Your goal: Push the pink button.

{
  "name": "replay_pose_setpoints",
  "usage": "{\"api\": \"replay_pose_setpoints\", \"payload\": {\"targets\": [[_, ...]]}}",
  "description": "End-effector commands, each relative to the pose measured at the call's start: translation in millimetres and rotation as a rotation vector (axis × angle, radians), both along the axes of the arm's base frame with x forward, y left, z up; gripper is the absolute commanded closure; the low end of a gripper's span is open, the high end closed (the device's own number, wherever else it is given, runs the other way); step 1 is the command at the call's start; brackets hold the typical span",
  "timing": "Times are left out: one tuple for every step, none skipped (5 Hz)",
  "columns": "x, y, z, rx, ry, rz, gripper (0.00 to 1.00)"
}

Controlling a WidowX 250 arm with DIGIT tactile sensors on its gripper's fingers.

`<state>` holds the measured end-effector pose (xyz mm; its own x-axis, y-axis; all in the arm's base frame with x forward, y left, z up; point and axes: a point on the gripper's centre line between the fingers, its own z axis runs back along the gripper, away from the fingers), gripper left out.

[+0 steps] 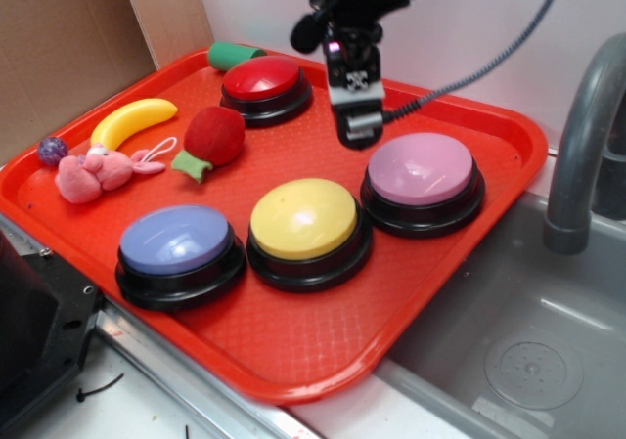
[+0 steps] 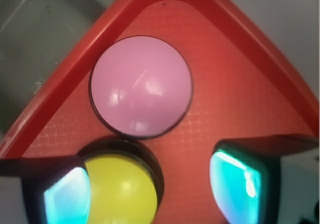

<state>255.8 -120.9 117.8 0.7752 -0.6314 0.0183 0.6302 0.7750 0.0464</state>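
The pink button [image 1: 423, 168] has a pale pink dome on a black base and sits at the right of the red tray [image 1: 293, 346]. In the wrist view the pink button [image 2: 141, 86] fills the upper middle, near the tray's corner. My gripper [image 1: 359, 128] hangs in the air above the tray, just left of the button and not touching it. In the wrist view the gripper [image 2: 150, 191] is open, its two teal pads wide apart, with the yellow button [image 2: 122, 191] and bare tray below the gap.
On the tray also stand a yellow button [image 1: 304, 220], a lavender-blue button [image 1: 177, 241] and a red button [image 1: 262, 80]. A banana [image 1: 132, 121], a pink plush bunny [image 1: 96, 172] and a red plush fruit [image 1: 212, 138] lie at the left. A sink [image 1: 528, 351] and grey faucet [image 1: 579, 136] are to the right.
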Motion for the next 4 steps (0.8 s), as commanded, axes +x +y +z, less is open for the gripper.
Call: {"api": "replay_pose_setpoints", "payload": {"targets": [[-10, 3, 43, -0.047, -0.071, 0.059, 0.0], [-14, 11, 51, -0.051, -0.057, 0.086, 0.0], [-19, 20, 57, -0.054, -0.047, 0.123, 0.0], [-27, 33, 66, -0.048, -0.037, 0.186, 0.0]]}}
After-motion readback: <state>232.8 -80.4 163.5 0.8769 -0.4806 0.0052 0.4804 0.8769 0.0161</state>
